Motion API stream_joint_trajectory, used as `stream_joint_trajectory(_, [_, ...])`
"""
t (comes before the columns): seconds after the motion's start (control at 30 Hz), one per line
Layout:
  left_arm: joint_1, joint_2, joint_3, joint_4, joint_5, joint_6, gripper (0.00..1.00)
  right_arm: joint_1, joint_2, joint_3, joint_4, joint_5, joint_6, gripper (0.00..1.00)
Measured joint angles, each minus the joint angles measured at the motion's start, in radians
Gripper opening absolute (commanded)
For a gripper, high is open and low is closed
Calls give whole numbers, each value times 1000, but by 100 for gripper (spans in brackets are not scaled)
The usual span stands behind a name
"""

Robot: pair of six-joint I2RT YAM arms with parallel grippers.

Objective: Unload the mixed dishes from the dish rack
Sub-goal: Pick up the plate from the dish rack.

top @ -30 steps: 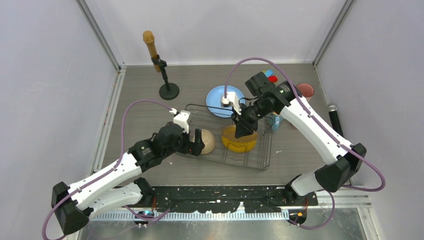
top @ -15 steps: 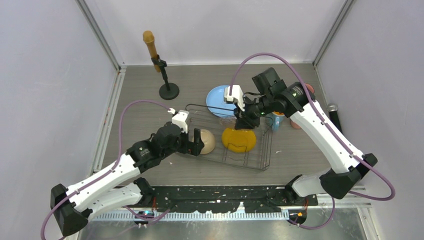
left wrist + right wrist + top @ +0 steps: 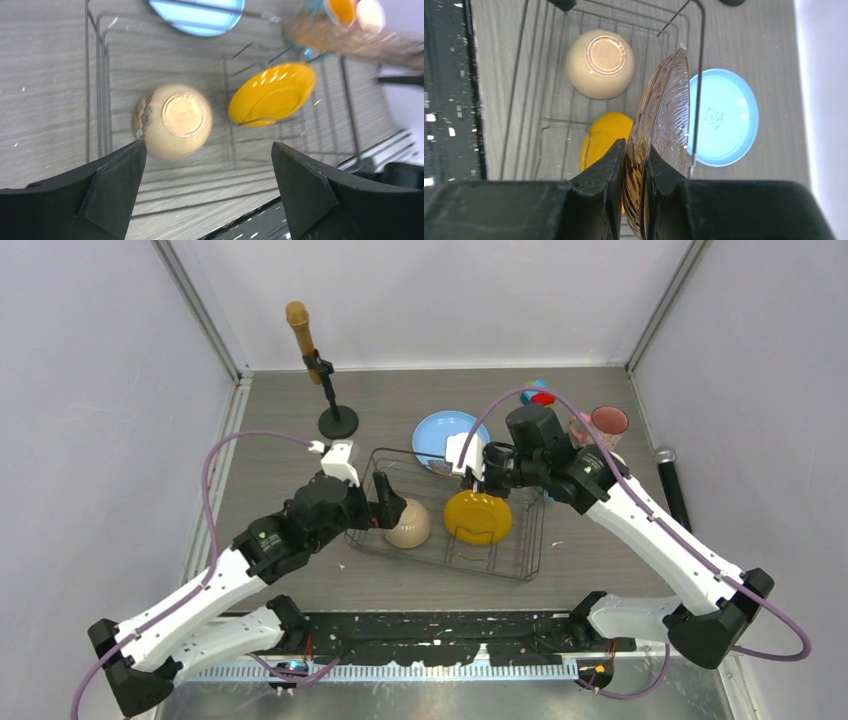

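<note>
Slippage is risked: an amber glass plate [image 3: 664, 110] is clamped by its rim in the right claw [image 3: 635, 152] above the dish rack's [image 3: 440, 562] far side and could be knocked loose against it. The left claw [image 3: 208, 145] is spread apart over the beige bowl [image 3: 175, 120] inside the rack.

**Bowl and yellow plate in the rack**

The dark wire dish rack [image 3: 505, 558] holds a beige bowl [image 3: 408, 525], upside down at its left, and a yellow plate [image 3: 478, 517] leaning among the dividers. A ribbed amber glass plate [image 3: 661, 115] stands on edge, pinched in the right tool [image 3: 636, 147]. The light-blue plate [image 3: 432, 432] lies flat on the table [image 3: 290, 440] behind the rack.
</note>
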Motion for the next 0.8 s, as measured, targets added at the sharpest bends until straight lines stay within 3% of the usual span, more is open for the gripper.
stream_joint_trajectory(0.2, [13, 64, 164, -1, -47, -65, 100, 60, -14, -55, 111, 71, -115, 14])
stream_joint_trajectory(0.47, [142, 110, 201, 6, -17, -198, 99, 222, -11, -113, 182, 266, -274, 12])
stream_joint_trajectory(0.63, [198, 160, 201, 40, 56, -281, 92, 290, 13, -148, 225, 381, -344, 12])
stream_joint_trajectory(0.8, [215, 200, 196, 72, 117, -329, 78, 350, 50, -161, 285, 484, -392, 10])
